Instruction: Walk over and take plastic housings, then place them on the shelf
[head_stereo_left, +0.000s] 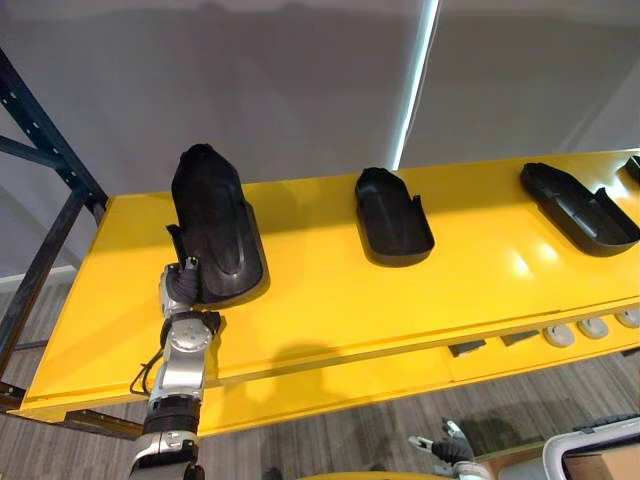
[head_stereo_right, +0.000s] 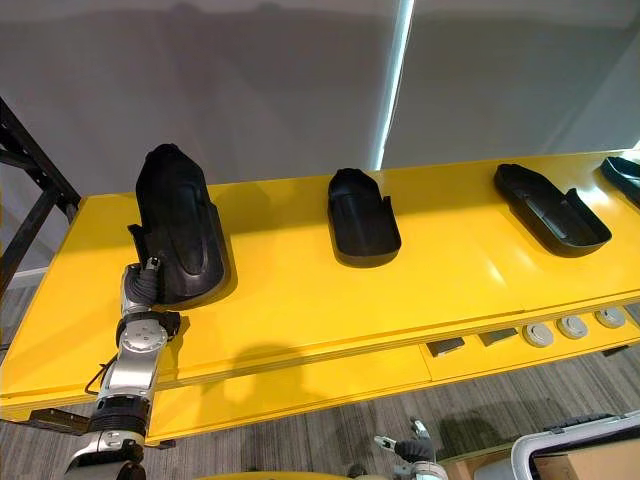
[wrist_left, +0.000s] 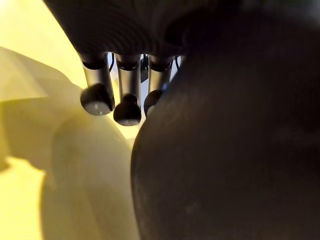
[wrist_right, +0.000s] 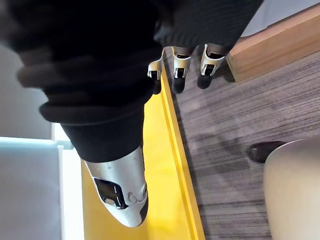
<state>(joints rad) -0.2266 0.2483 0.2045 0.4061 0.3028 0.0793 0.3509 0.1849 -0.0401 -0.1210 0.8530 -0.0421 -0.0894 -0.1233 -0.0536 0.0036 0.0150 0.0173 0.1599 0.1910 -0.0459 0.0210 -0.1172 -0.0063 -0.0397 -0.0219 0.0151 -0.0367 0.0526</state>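
**A:** Where is the left hand sitting?

**B:** The left hand (head_stereo_left: 183, 287) is touching the near end of the leftmost plastic housing (head_stereo_left: 213, 225). That housing is tilted with its far end raised off the yellow shelf (head_stereo_left: 320, 310), stretching away just beyond the hand. The hand is clamping the housing, not only leaning on it.

**A:** And the right hand?

**B:** The right hand (wrist_right: 180, 67) is hanging low, below the shelf's front lip, relaxed and carrying nothing.

**A:** What is worrying you?

**B:** The withdrawal. If the left hand is catching the housing's rim while pulling back, I'd expect the housing to be dragged toward the front lip. The shelf is looking glossy, so the housing is likely sliding easily.

**A:** Anything else?

**B:** A sideways nudge could be swinging it askew. The second housing (head_stereo_left: 393, 215), off to the hand's right, is well apart, so a collision seems unlikely.
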